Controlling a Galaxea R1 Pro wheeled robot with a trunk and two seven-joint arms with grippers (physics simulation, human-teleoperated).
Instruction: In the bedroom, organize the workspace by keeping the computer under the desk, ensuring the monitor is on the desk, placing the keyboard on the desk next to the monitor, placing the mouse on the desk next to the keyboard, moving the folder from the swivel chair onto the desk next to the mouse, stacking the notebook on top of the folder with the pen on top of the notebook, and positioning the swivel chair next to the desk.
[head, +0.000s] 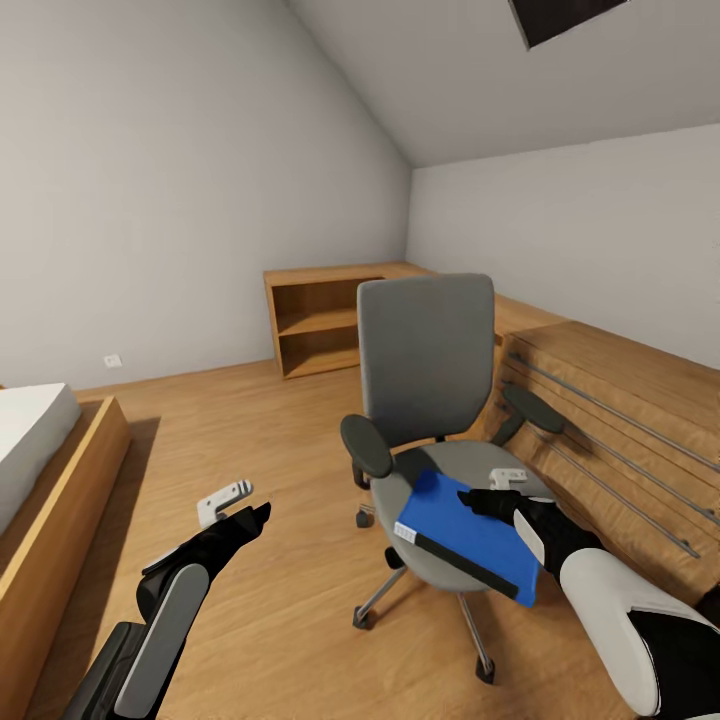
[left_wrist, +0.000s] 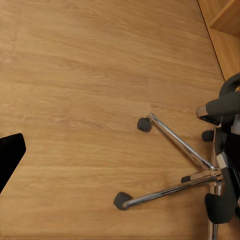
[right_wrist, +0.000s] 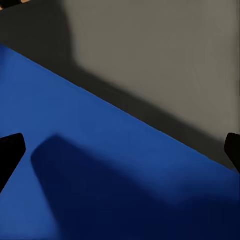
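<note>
You see a bright blue flat folder (head: 470, 535) with a dark edge strip and a small white label, lying on the grey-upholstered swivel chair (head: 428, 360) with black armrests and a chrome star base. The plank floor (head: 280, 600) shows warm honey wood grain, matching the light wood cabinet (head: 320, 325). Walls are plain pale grey.

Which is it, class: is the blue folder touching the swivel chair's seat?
Touching. The head view shows the folder lying flat on the swivel chair seat, its front edge overhanging.
</note>
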